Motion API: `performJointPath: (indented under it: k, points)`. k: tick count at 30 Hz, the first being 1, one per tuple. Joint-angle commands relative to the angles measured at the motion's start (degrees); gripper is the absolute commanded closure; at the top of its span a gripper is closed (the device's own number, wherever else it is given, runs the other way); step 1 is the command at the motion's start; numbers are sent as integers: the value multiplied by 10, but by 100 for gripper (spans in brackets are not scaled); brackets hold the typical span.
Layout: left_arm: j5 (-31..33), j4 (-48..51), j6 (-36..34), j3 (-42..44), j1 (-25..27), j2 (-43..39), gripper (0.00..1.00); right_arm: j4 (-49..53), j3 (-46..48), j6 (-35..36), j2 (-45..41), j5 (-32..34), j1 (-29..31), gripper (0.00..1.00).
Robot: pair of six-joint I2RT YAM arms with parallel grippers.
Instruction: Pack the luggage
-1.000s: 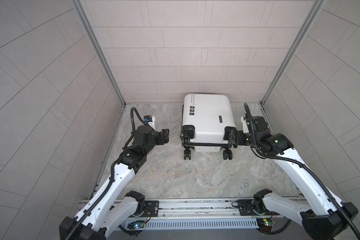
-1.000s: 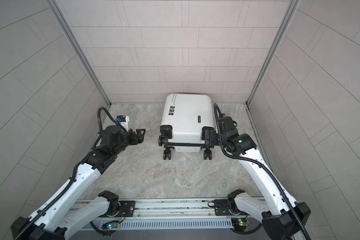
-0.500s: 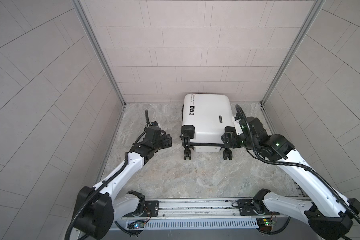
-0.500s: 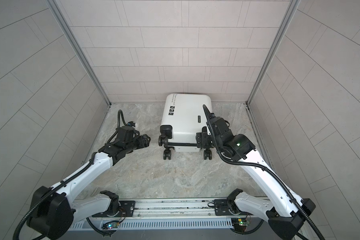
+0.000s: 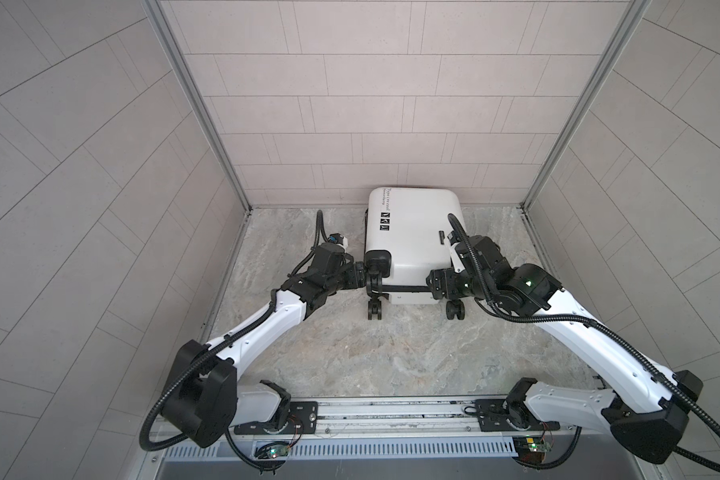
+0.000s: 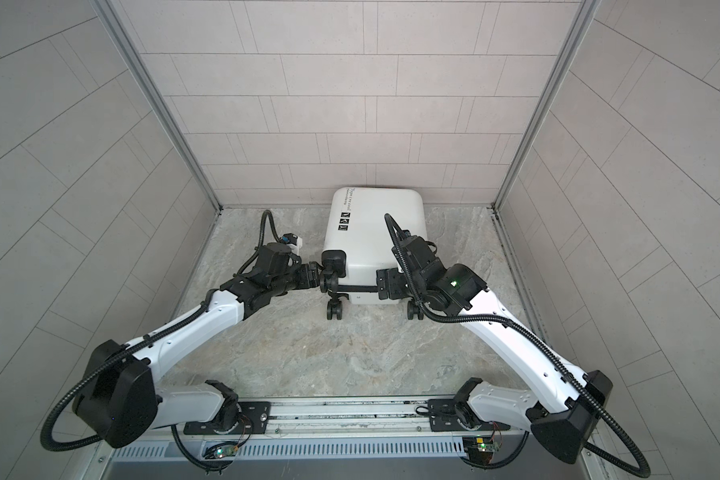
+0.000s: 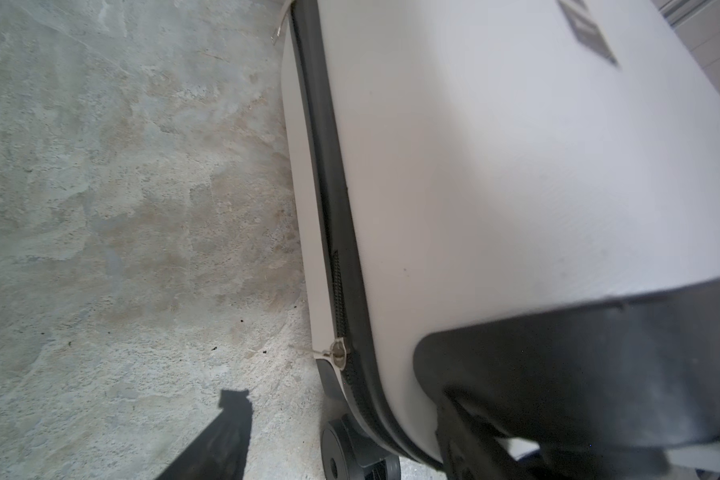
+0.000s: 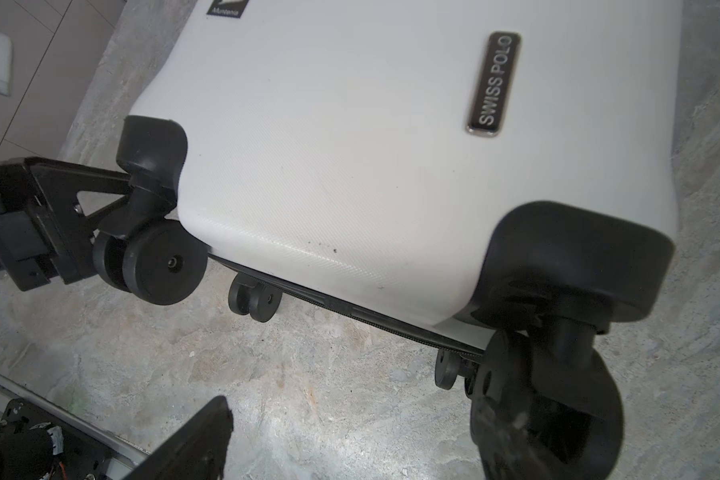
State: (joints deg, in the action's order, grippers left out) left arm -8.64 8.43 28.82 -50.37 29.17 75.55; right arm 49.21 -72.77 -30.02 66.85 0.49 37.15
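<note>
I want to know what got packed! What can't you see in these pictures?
- Inside the suitcase: the closed shell hides it in every view.
- Lettering on the shell: too small to read in both top views.
- Right gripper: its tips are too dark and small to pick out in both top views.
- Sticker: blurred and cut off by the edge in the left wrist view.
</note>
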Motion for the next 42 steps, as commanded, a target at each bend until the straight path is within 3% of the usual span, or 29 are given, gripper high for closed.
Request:
performJointPath:
  k: [1,21,30,37,42]
  points:
    - [-20,-55,-12,-34,32,18,23,1,1,3,-17,20,1,7]
    - [-21,-124,-22,-156,167,175,24,51,4,21,-61,18,-67,5]
    - [56,-117,-87,-49,162,48,24,45,5,42,-32,-53,-63,4]
    - [96,-195,-116,70,160,-47,20,45,-13,39,34,-35,-16,5]
    - [110,-191,-122,86,160,-71,19,44,-24,19,81,-22,6,6]
